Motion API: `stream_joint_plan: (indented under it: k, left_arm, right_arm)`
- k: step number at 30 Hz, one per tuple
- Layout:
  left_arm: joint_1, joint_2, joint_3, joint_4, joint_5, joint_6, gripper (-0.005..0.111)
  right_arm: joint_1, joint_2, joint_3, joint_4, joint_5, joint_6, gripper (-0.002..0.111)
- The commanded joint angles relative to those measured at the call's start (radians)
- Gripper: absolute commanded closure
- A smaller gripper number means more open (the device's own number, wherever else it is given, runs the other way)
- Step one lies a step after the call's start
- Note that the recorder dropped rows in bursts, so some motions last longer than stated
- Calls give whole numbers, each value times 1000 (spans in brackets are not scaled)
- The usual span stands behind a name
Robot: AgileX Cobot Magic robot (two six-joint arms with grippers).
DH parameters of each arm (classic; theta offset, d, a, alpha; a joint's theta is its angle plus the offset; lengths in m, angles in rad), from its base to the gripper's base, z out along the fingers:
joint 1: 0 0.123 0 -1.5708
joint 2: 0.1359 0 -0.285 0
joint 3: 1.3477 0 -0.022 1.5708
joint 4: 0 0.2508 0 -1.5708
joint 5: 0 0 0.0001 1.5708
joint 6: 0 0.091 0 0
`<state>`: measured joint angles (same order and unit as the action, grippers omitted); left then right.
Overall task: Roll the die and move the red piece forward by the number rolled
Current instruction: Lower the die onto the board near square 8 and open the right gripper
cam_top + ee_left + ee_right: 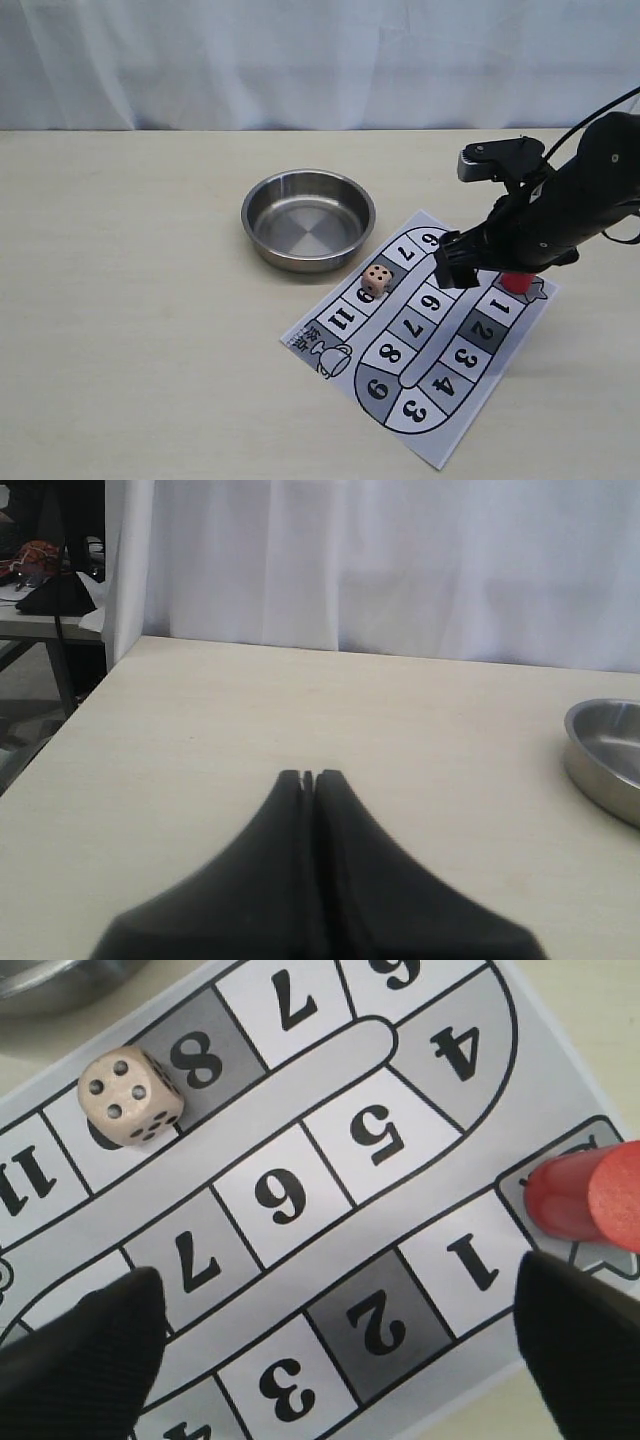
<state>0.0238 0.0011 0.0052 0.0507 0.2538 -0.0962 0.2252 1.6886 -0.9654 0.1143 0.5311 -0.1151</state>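
The die (377,280) (130,1097), a pale cube with dark dots, rests on the printed board (430,395) beside the grey square 8, its upper face showing four dots. On the start square next to square 1 stands the red piece (585,1195) (515,283), partly hidden by my right arm in the exterior view. My right gripper (335,1330) (458,268) hovers open over squares 2 and 3, with nothing between its fingers and the red piece just beyond one fingertip (580,1330). Over bare table, my left gripper (308,776) is shut and empty; the exterior view does not show it.
An empty steel bowl (308,220) (605,755) stands just behind the board's far-left corner. The board (560,1070) lies skewed on the pale table. A white curtain closes off the back; the table's left edge (60,730) is near my left gripper.
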Motion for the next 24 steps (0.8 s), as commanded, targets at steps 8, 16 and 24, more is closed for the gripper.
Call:
stream_joint_plan:
  k: [8,16,24]
  left_arm:
    - [0,-1,-5,-2,-12,-4,107]
    - [0,-1,-5,-2,-12,-4,107]
    - [0,-1,-5,-2,-12,-4,107]
  right_arm:
    - [-1,-6,1,96,-46,-161,63]
    - [-1,45,1,392,-59,-451,88]
    - [-1,148,1,578,-61,-671,104]
